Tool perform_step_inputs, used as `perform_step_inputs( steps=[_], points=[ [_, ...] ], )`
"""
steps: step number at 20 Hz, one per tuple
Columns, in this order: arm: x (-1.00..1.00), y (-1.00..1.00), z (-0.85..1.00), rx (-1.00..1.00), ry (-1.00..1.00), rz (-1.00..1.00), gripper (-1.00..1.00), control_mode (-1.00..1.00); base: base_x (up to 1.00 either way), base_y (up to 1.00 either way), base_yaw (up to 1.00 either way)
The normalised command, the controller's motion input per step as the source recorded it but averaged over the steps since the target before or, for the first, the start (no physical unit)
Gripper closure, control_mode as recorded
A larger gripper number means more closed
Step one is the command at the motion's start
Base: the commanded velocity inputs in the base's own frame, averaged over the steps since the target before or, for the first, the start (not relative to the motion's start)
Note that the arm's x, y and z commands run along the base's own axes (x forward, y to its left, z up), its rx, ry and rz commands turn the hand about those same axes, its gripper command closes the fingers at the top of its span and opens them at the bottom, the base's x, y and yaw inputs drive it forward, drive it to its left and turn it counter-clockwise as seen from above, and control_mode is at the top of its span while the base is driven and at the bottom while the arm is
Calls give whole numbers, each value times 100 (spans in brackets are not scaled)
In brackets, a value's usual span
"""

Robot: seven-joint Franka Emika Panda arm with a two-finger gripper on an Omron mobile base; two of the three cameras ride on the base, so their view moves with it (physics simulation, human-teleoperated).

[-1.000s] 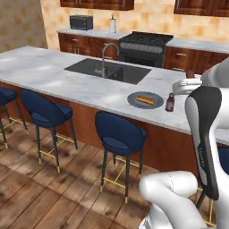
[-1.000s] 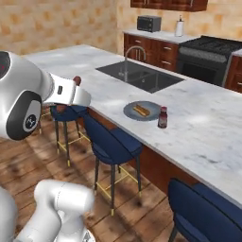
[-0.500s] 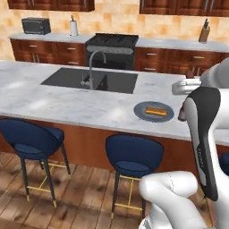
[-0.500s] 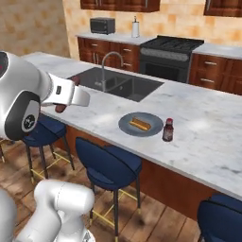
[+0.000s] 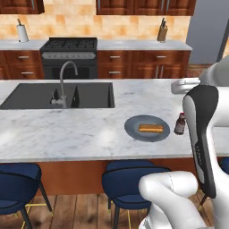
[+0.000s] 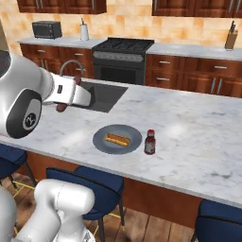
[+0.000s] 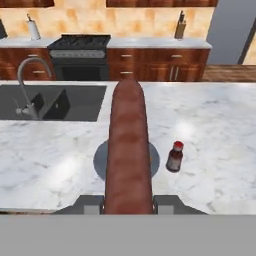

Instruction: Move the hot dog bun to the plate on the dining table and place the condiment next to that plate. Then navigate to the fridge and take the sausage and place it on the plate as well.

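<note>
My gripper point(image 7: 128, 205) is shut on the reddish-brown sausage point(image 7: 128, 150), which runs lengthwise up the hand view and hides the hot dog bun there. In the right base view the gripper point(image 6: 71, 94) hangs over the dining table point(image 6: 198, 137), left of the dark grey-blue plate point(image 6: 101, 142), with an end of the sausage point(image 6: 61, 108) poking out below it. The tan bun point(image 6: 117, 139) lies on that plate. The condiment point(image 6: 150, 142) stands upright just right of the plate. The left base view shows the plate point(image 5: 133, 129), the bun point(image 5: 150, 129) and the condiment point(image 5: 180, 124).
A dark sink point(image 5: 58, 95) with a curved tap point(image 5: 65, 82) is set into the table left of the plate. Blue stools point(image 5: 129, 176) line the near edge. Behind stand a black stove point(image 5: 69, 53), wood cabinets and the grey fridge point(image 5: 205, 31).
The base has driven, so the whole scene has shifted: the plate, bun and condiment now sit closer and more central. The gripper has stayed shut on the sausage.
</note>
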Motion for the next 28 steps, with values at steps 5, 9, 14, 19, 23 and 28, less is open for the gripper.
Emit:
perform_step_inputs(
  steps=[5,9,14,19,23,28],
  points=[
    [60,1,-44,0,28,-15,100,-100,40,0,-14],
    [100,0,-88,0,54,-4,100,-100,0,0,0],
    [78,0,-74,1,25,1,100,-100,0,0,0],
    [76,-9,-72,3,6,6,100,-100,0,0,0],
    [66,-20,-56,7,3,5,100,-100,0,0,0],
    [57,-19,-63,1,9,5,100,-100,0,0,0]
  ],
)
